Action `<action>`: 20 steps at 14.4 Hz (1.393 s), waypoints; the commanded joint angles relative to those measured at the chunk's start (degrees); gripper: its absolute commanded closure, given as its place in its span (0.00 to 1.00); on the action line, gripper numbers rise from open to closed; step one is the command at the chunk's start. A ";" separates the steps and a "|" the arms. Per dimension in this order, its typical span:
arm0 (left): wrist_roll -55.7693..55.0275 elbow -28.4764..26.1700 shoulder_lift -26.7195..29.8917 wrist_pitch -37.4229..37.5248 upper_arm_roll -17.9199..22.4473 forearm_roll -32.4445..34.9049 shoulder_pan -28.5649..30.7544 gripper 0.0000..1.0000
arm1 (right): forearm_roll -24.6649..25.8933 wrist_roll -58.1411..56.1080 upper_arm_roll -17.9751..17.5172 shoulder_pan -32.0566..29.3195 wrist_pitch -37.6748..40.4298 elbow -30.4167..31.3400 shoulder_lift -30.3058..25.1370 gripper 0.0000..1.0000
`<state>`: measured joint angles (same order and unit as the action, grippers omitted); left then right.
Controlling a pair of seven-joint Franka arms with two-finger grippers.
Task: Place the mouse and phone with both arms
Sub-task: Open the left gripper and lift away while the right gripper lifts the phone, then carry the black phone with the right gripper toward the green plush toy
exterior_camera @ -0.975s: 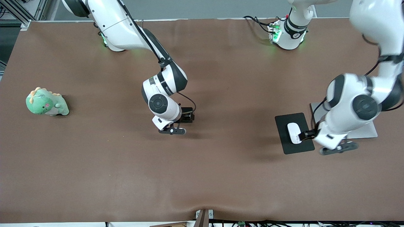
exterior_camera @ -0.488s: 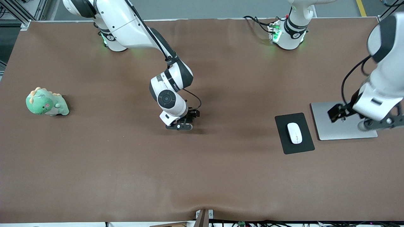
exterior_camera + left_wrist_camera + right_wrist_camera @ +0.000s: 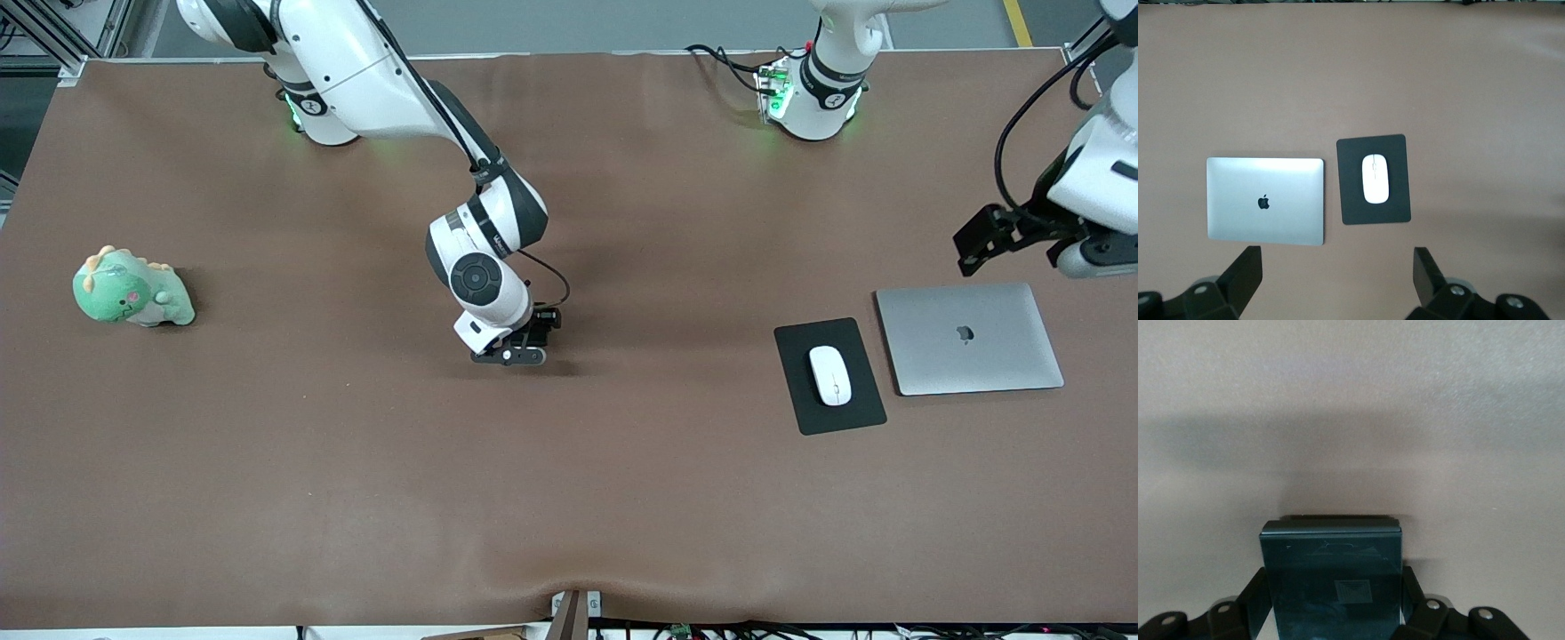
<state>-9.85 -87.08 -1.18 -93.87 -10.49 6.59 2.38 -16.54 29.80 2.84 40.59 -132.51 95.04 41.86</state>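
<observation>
The white mouse [image 3: 829, 374] lies on a black mouse pad [image 3: 800, 342] toward the left arm's end of the table. It also shows in the left wrist view [image 3: 1376, 178]. My left gripper [image 3: 982, 238] is raised, open and empty, over the table between the laptop and the arms' bases; its fingers stand wide apart in its wrist view [image 3: 1337, 260]. My right gripper [image 3: 532, 333] is low over the middle of the table, shut on the black phone [image 3: 1331, 577]. The phone's free end points down at the table. In the front view the phone is mostly hidden by the hand.
A closed silver laptop [image 3: 969, 338] lies beside the mouse pad, toward the left arm's end. It also shows in the left wrist view [image 3: 1265, 200]. A green dinosaur toy [image 3: 132, 289] sits toward the right arm's end.
My left gripper has risen and drawn back toward its base, uncovering the laptop. My right gripper has shifted a little toward the left arm's end with the phone.
</observation>
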 commanded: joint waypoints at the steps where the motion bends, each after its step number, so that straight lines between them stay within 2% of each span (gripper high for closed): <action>1: 2.73 -0.90 2.49 3.07 3.98 -2.10 -2.64 0.00 | -0.16 0.17 0.32 -1.64 4.00 -0.99 -1.33 1.00; 4: 2.73 -0.81 2.50 3.78 3.72 -4.48 -2.29 0.00 | -0.07 -0.35 0.59 -5.15 8.04 -1.17 -3.44 1.00; 9: 3.17 -1.16 2.41 6.68 3.64 -4.75 -2.29 0.00 | 0.37 -5.10 0.67 -13.32 16.66 -0.82 -9.24 1.00; 13: 2.82 -1.16 1.88 8.44 3.90 -4.75 -2.21 0.00 | 0.89 -5.11 2.25 -16.76 18.87 0.75 -11.70 1.00; 20: 2.55 -0.55 1.97 8.97 3.90 -4.66 -2.03 0.00 | 2.39 -5.63 4.89 -20.02 18.34 7.35 -15.57 1.00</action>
<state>-7.92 -88.00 0.25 -85.81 -6.93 2.99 0.35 -15.52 24.50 7.96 21.16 -113.84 98.57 30.11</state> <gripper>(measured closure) 0.000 0.203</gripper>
